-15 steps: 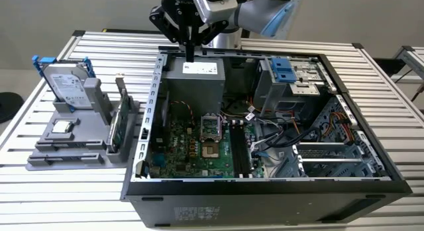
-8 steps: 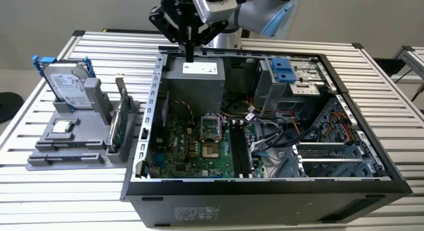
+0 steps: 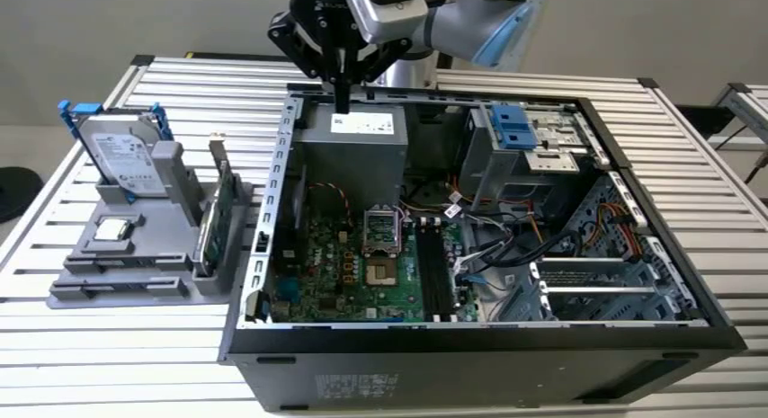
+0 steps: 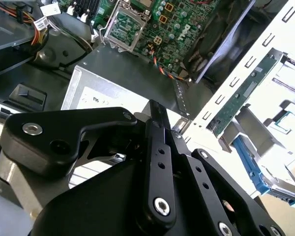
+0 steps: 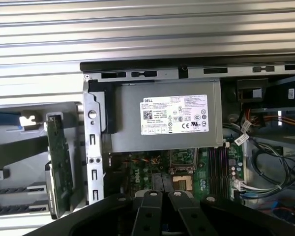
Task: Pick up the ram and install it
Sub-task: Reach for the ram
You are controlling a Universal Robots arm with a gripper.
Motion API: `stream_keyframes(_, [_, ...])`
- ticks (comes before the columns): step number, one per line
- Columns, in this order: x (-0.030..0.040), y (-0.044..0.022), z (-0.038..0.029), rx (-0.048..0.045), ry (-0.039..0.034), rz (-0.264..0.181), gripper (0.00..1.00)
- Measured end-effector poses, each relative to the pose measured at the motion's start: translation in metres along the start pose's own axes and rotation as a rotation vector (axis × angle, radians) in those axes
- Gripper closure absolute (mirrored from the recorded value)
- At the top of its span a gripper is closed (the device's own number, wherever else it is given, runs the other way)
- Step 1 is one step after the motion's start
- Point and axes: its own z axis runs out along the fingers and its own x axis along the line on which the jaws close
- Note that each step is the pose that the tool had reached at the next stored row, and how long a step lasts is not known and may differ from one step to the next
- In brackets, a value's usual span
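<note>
Nearest me, the open case (image 3: pixel 480 355) lies on the slatted counter (image 3: pixel 120 364), motherboard (image 3: pixel 342 274) facing up, black slots (image 3: pixel 430 274) in plain sight. Whether the ram sits in one, I can't tell. On the exterior view's left, a grey rack (image 3: pixel 120 279) carries a green card (image 3: pixel 207 238) and a hard drive (image 3: pixel 120 153). Further back, the hand (image 3: pixel 343 105) hangs high above the power supply (image 3: pixel 354 144), fingers (image 5: pixel 150 206) pinched together, nothing visibly held. My read: no grasp made yet, and any pickup calls for spreading those fingers first.

place: robotics lab | evidence: slatted aluminium bench (image 3: pixel 120 364), open computer case (image 3: pixel 480 364), grey parts rack (image 3: pixel 114 290)
</note>
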Motion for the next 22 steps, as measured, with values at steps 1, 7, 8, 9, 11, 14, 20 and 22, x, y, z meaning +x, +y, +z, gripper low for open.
stream_keyframes(1, [0.0002, -0.0001, 0.0000, 0.0000, 0.0000, 0.000, 1.00])
stream_keyframes(7, [0.0018, -0.0014, -0.0001, 0.0000, 0.0000, 0.000, 1.00])
stream_keyframes(8, [0.0027, -0.0020, -0.0002, 0.0000, 0.0000, 0.000, 1.00])
stream_keyframes(9, [0.0028, -0.0021, -0.0001, -0.0001, 0.0000, 0.000, 1.00])
stream_keyframes(11, [0.0030, -0.0022, -0.0001, -0.0001, 0.0000, 0.000, 1.00])
stream_keyframes(14, [0.0033, -0.0024, -0.0002, 0.0000, 0.0000, 0.000, 1.00])
stream_keyframes(20, [0.0050, -0.0039, -0.0003, 0.0000, 0.0000, 0.000, 1.00])
stream_keyframes(22, [0.0053, -0.0042, -0.0003, 0.0000, 0.0000, 0.000, 1.00])
